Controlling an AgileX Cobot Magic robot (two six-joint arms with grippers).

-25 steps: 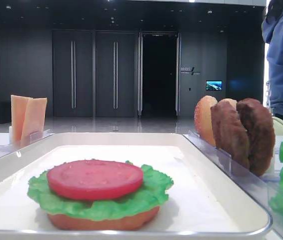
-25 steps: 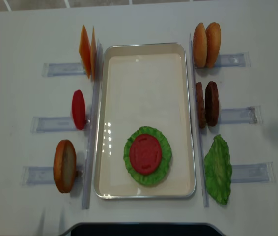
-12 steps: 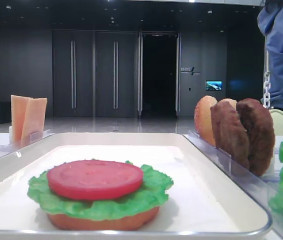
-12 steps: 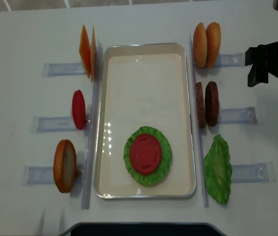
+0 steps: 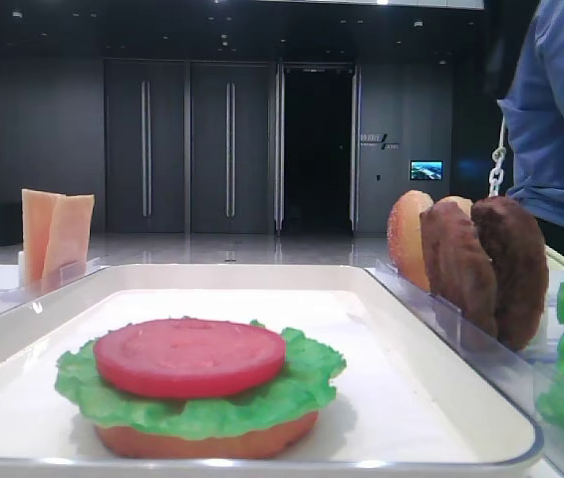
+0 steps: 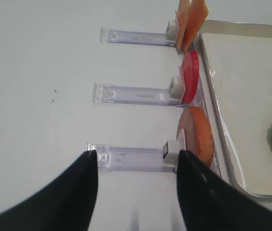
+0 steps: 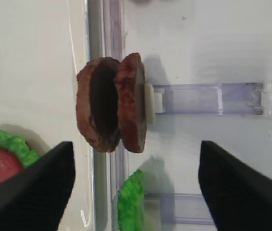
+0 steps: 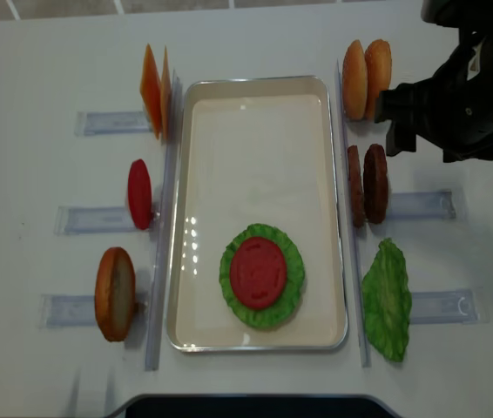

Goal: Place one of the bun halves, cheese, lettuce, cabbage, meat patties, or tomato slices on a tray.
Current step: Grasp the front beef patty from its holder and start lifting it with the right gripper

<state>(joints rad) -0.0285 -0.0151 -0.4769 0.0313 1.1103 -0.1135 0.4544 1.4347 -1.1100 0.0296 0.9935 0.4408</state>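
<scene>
On the white tray (image 8: pixel 255 131) lies a stack: a bun half under lettuce (image 8: pixel 292 261) with a tomato slice (image 8: pixel 258 273) on top. Two meat patties (image 8: pixel 368 185) stand on edge in a clear holder right of the tray. My right gripper (image 8: pixel 425 144) hovers open above the table just beyond them, holding nothing. In the right wrist view the patties (image 7: pixel 112 110) lie ahead, between the fingers (image 7: pixel 30 187). My left gripper (image 6: pixel 138 192) is open and empty near the front-left bun half (image 6: pixel 196 134).
Clear holders flank the tray: cheese (image 8: pixel 155 90), a tomato slice (image 8: pixel 139 193) and a bun half (image 8: pixel 114 293) on the left; two bun halves (image 8: pixel 366 78) and a lettuce leaf (image 8: pixel 388 300) on the right. A person in blue (image 5: pixel 561 110) stands behind the right side.
My right arm has come in from the right edge, leftward over the table, to just beside the patties. Its jaws stay open. The left arm and food have not moved.
</scene>
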